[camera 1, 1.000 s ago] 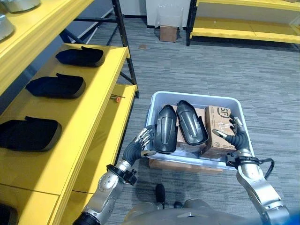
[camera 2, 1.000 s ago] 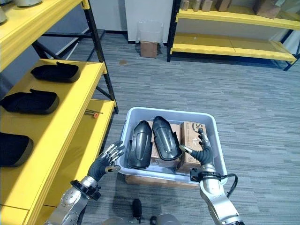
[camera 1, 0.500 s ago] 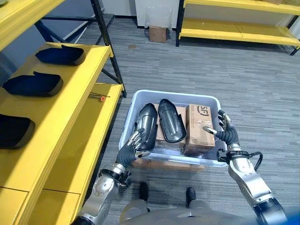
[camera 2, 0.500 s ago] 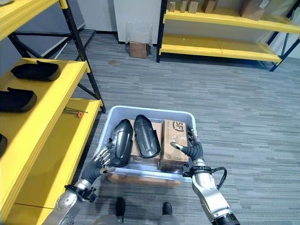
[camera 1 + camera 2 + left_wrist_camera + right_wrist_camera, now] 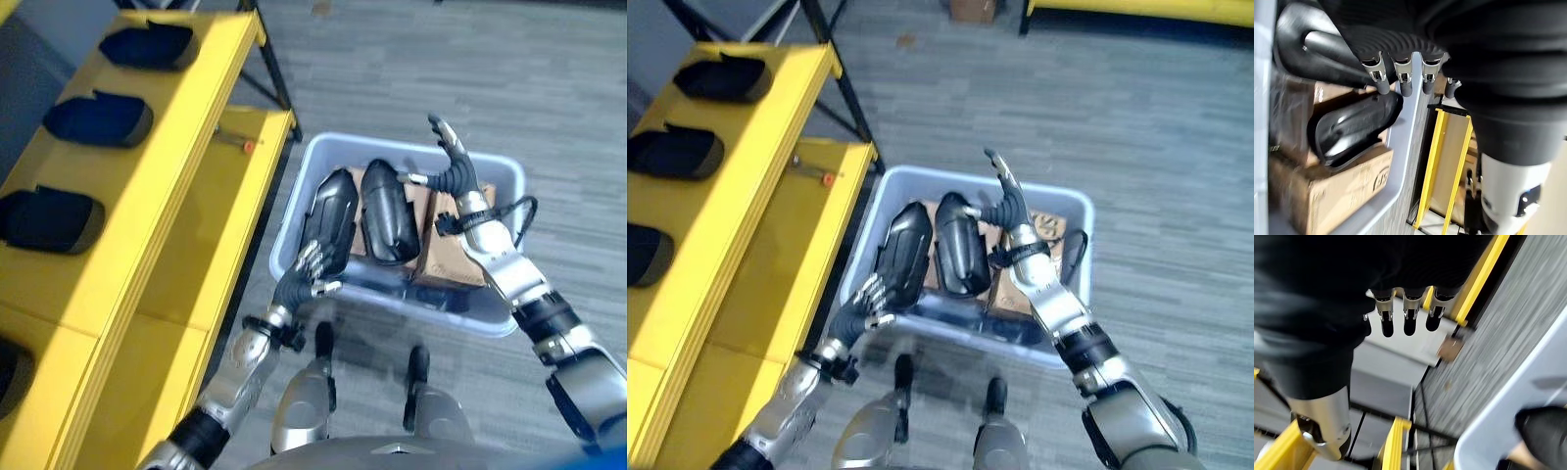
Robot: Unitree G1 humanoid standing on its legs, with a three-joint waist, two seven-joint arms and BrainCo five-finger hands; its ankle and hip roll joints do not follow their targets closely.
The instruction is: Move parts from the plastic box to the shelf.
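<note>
Yellow shelf: runs along the robot's left side; its upper board carries dark moulded parts set in a row towards the back edge. A lower board holds a small red-tipped tool near its far edge.

Plastic box: pale blue-grey, on the grey carpet just beside the shelf's lower board. Inside are cardboard cartons towards the right wall, with two black parts lying on top.

Left black part: elongated glossy shell, leaning against the box's left wall, its near end at the rim. Second black part: just beside it, nearer the box centre. Judgement: both look like rigid, light plastic mouldings with smooth curved skins, likely slippery; a hold across the narrow width, fingers under one long edge and thumb over the other, seems safest.

Right hand: raised above the far part of the box, fingers straight and spread, holding nothing.

Left hand: at the box's near left rim, touching or just beside the left part's lower end, fingers relaxed, not closed on it.
</note>
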